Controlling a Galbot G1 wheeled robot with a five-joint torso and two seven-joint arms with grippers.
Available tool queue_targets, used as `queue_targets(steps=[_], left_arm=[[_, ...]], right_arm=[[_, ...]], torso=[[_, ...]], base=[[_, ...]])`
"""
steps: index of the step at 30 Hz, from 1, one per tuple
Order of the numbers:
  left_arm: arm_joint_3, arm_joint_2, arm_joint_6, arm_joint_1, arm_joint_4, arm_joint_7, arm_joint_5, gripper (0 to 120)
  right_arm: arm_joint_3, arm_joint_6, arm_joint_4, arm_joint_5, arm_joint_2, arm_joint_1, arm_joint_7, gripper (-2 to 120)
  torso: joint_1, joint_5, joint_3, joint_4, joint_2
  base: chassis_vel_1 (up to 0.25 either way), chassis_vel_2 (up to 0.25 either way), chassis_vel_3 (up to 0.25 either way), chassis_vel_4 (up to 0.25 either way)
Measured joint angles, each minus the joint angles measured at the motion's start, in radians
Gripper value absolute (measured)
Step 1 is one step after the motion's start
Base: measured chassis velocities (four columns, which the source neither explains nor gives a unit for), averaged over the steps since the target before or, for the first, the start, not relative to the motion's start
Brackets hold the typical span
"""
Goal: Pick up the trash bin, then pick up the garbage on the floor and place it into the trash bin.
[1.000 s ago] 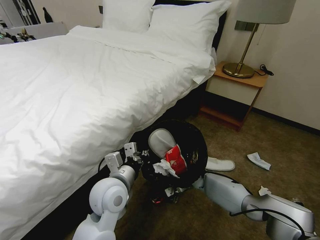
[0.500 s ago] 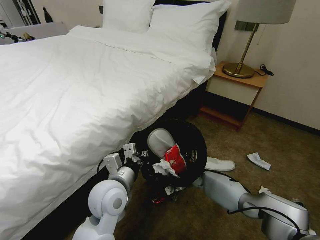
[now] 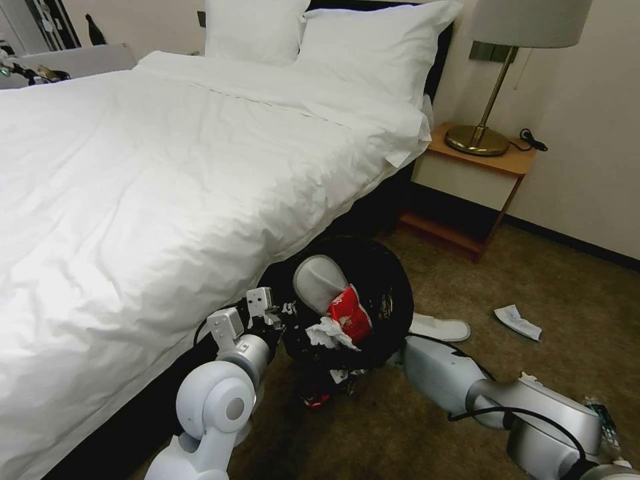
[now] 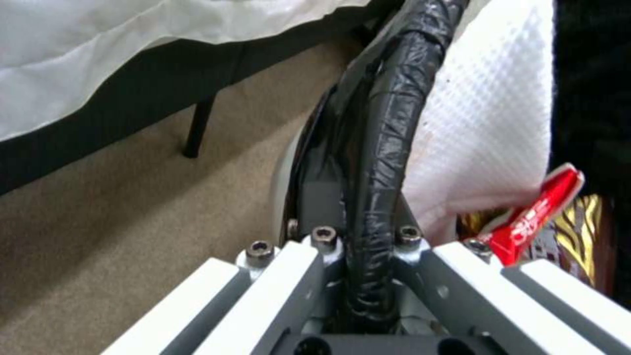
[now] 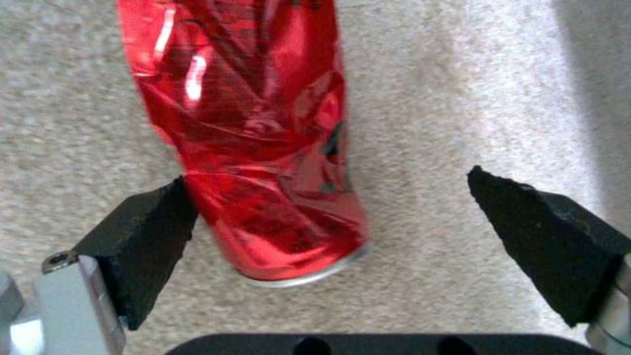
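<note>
Room: a bedroom with brown carpet floor [image 3: 547, 280]; a large bed with white duvet and pillows [image 3: 167, 167] takes the left and far side, and a wooden nightstand [image 3: 477, 177] carrying a brass lamp with a pale shade [image 3: 490, 87] stands far right against the wall.
Trash bin: the round black wire-mesh trash bin [image 3: 383, 280] is held just beside the bed's edge, tipped so its mouth faces the head camera. Inside lie a white slipper [image 3: 319, 283], a red snack packet [image 3: 350, 313] and a white crumpled tissue [image 3: 327, 333].
Left end effector: the left end effector [image 4: 358, 256] is clamped on the bin's taped black rim, at the bin's left side.
Right end effector: the right end effector [image 5: 329, 217] is down at the carpet beneath the bin, its black pads spread apart on either side of a crushed red can [image 5: 256, 138]; one pad touches the can, the other stands clear.
Other litter: a second white slipper [image 3: 440, 328] lies on the floor just right of the bin; a crumpled white tissue [image 3: 517, 321] lies farther right, and another small white scrap [image 3: 530, 380] sits near the right arm.
</note>
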Motion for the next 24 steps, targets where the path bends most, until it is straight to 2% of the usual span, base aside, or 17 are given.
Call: queue_targets(steps=[24], left_arm=[[0.005,-0.001,-0.004,0.007,-0.002,0.013,0.021,0]], right_arm=[[0.007,0.019,-0.043,-0.021,0.033,0.036,0.027,100]], torso=[[0.0,0.0,0.0,0.0,0.0]], base=[[0.0,0.0,0.0,0.0]])
